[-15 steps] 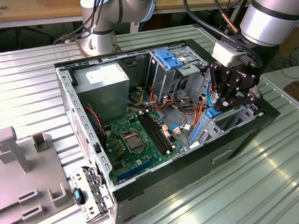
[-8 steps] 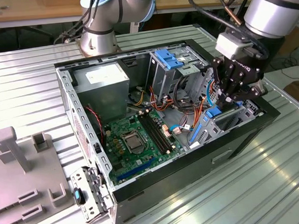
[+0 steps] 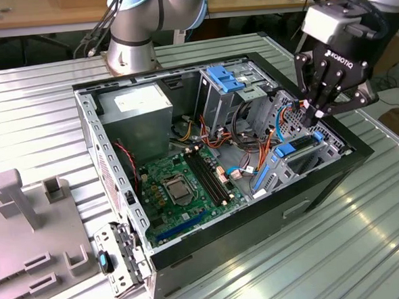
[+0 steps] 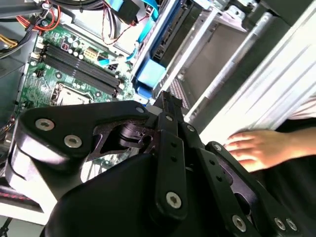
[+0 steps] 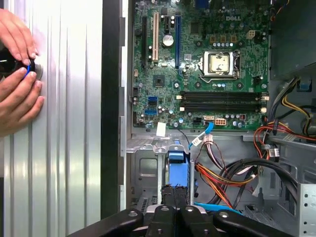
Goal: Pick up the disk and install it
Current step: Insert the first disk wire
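Note:
The disk (image 3: 307,151) lies in the metal bay at the open computer case's exterior-view right end, its dark body framed by bright blue rails. My black gripper (image 3: 312,113) hangs just above that bay, its fingers closed together with nothing visible between them. In the first wrist view the fingertips (image 5: 168,194) sit right over the disk's blue end (image 5: 178,165). In the second wrist view the closed fingers (image 4: 168,106) point at the blue rail (image 4: 149,74) beside the dark disk (image 4: 169,43).
The motherboard (image 3: 181,184) fills the case floor, with loose cables (image 3: 244,153) between it and the bay. A grey power-supply box (image 3: 139,109) and a blue-latched drive cage (image 3: 226,80) stand at the back. A person's hands (image 5: 17,74) rest on the ribbed table beside the case.

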You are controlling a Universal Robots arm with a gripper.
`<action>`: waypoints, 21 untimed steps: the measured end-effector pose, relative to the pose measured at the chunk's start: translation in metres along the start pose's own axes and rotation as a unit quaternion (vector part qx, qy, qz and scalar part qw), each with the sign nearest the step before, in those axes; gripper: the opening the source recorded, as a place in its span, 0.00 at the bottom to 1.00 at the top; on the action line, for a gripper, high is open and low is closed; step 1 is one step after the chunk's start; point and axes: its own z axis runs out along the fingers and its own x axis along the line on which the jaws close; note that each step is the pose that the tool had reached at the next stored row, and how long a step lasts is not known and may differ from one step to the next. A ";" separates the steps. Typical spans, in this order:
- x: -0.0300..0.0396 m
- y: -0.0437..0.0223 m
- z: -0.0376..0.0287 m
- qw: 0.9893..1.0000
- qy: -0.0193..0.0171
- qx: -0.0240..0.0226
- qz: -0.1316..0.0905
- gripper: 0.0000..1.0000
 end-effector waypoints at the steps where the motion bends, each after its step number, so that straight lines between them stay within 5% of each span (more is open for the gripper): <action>1: 0.0000 0.0000 -0.0007 1.000 0.000 0.000 0.000 0.11; 5: -0.0001 -0.0036 -0.0009 1.000 0.000 0.000 0.000 0.11; 15: -0.0036 -0.0566 0.0004 1.000 0.000 0.000 0.000 0.11; 21: -0.0118 -0.0891 0.0016 1.000 0.000 0.000 0.000 0.11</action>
